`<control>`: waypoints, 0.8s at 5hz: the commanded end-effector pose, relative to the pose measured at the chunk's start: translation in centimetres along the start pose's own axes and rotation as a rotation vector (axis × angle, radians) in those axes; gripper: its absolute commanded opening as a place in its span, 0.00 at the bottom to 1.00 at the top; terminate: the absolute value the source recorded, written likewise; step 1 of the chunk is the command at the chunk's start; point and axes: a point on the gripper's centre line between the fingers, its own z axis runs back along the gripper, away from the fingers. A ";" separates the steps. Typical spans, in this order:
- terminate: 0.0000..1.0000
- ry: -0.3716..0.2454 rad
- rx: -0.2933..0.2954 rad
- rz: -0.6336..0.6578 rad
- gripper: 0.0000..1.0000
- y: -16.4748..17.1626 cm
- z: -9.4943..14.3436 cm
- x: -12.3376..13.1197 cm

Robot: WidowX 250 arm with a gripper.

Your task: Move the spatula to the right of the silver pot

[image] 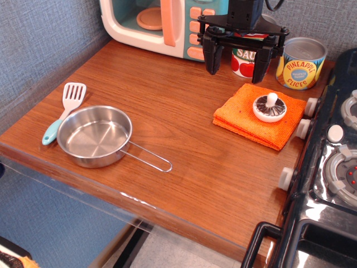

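The spatula (63, 111) lies on the wooden table at the left, its white slotted head toward the back and its teal handle toward the front. It rests just left of the silver pot (95, 135), the handle close against the pot's rim. The pot's wire handle (149, 157) points right and toward the front. My gripper (236, 62) hangs open and empty above the back of the table, far to the right of both, in front of the toy microwave and a tomato can.
A toy microwave (162, 25) stands at the back. A tomato can (244, 60) and a pineapple slices can (300, 64) stand at the back right. An orange cloth (245, 120) holds a toy mushroom (270, 108). A toy stove (329, 167) borders the right edge.
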 end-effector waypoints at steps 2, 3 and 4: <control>0.00 -0.005 0.015 0.005 1.00 0.7 0.3 -0.1; 0.00 -0.029 0.026 0.057 1.00 4.1 0.5 -1.3; 0.00 -0.058 0.105 0.130 1.00 8.9 2.3 -3.4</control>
